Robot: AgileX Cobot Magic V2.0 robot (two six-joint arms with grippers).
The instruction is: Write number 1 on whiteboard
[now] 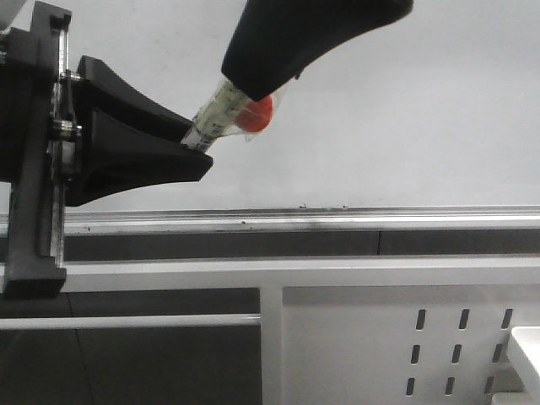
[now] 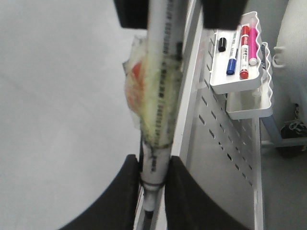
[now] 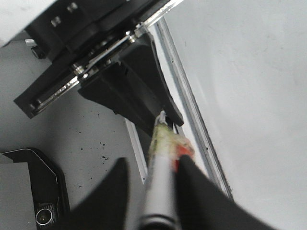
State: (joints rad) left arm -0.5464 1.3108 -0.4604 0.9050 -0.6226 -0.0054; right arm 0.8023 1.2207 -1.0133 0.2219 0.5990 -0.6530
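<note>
The whiteboard (image 1: 422, 110) fills the back, with its silver ledge (image 1: 337, 221) below. No black stroke of the number 1 shows on it. A white marker pen (image 1: 221, 105) with yellowed tape and a red blob (image 1: 257, 116) hangs tilted in front of the board. My left gripper (image 1: 198, 152) is shut on the marker's lower end (image 2: 154, 167). My right gripper (image 1: 249, 84) reaches down from above around the upper barrel (image 3: 160, 191). Its jaws stand either side of the barrel, with a gap on one side. The board also shows in the left wrist view (image 2: 57, 120) and the right wrist view (image 3: 249, 72).
A white frame panel with slotted holes (image 1: 380, 337) stands below the ledge. A white tray (image 2: 240, 86) with several coloured markers hangs on that panel. A black device (image 3: 29, 191) lies on the grey floor below.
</note>
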